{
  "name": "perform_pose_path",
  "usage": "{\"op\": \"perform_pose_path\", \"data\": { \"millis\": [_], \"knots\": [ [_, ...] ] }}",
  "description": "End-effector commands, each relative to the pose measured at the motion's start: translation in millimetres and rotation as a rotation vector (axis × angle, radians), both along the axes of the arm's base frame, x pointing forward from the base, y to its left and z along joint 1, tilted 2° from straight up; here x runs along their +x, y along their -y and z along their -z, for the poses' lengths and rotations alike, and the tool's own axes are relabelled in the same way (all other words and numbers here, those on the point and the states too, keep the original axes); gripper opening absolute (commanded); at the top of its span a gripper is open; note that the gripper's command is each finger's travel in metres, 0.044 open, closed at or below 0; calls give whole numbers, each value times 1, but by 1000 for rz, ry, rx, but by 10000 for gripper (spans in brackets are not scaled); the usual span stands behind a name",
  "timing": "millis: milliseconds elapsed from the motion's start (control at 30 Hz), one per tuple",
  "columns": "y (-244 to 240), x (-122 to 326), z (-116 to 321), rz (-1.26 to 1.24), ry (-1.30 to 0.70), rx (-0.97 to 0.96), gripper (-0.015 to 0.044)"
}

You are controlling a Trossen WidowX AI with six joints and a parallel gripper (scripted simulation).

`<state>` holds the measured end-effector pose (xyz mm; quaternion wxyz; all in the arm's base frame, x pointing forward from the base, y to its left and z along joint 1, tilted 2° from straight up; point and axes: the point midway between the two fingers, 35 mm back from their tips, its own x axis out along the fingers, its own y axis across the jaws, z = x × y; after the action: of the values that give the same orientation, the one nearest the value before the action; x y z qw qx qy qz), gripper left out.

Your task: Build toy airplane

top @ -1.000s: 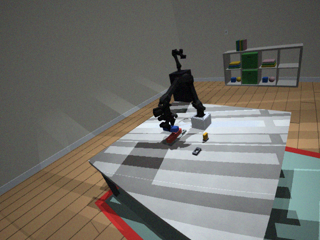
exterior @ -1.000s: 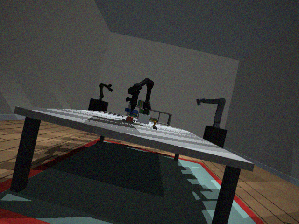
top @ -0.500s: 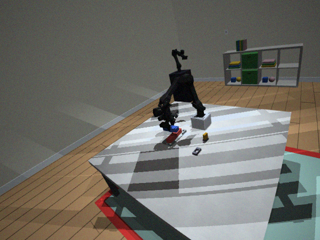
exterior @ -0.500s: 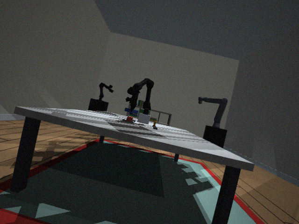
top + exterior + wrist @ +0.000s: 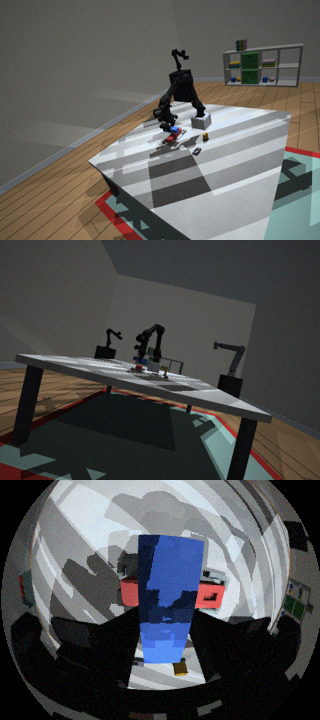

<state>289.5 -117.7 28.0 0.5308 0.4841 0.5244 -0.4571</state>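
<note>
One blue wing (image 5: 174, 129) (image 5: 144, 361) (image 5: 174, 570) is pinched between the fingers of the gripper (image 5: 169, 128) (image 5: 141, 358) (image 5: 163, 608), which points down over the table (image 5: 242, 165) (image 5: 90, 369). Below it, the red fuselage (image 5: 170, 139) (image 5: 138, 367) (image 5: 210, 596) lies lengthwise along the grey cradle (image 5: 184, 131) (image 5: 216, 574). Seen from the wrist, the wing runs crosswise over the middle of the fuselage, hiding that part, with red showing on either side. The exterior view shows the wing raised above the red body, apart from it. A dark rectangular recess is visible in the fuselage's top, towards the end at the right of the wrist picture.

The yellow tail fin (image 5: 205, 135) (image 5: 165, 371) (image 5: 180, 669) stands upright in a small dark holder (image 5: 205, 139) (image 5: 166, 376), well apart from the fuselage. Near it on the tabletop lies a low, dark grey holder (image 5: 196, 151) with an opening in its top. The arm's pale block base (image 5: 200, 123) (image 5: 154, 367) sits behind these parts. Farther back, a shelf unit (image 5: 300, 64) (image 5: 181, 368) stands on the wooden floor.
</note>
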Motion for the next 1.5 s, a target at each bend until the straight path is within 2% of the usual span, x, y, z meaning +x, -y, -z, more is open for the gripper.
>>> {"op": "perform_pose_path", "data": {
  "millis": [0,667,833,1000,1467],
  "knots": [
    [-1,0,8,7,-3,3,195],
    [-2,0,31,7,-3,4,195],
    [-1,0,30,0,-4,2,161],
    [-1,0,30,0,-4,2,30],
    [-1,0,30,0,-4,2,398]
  ]
}}
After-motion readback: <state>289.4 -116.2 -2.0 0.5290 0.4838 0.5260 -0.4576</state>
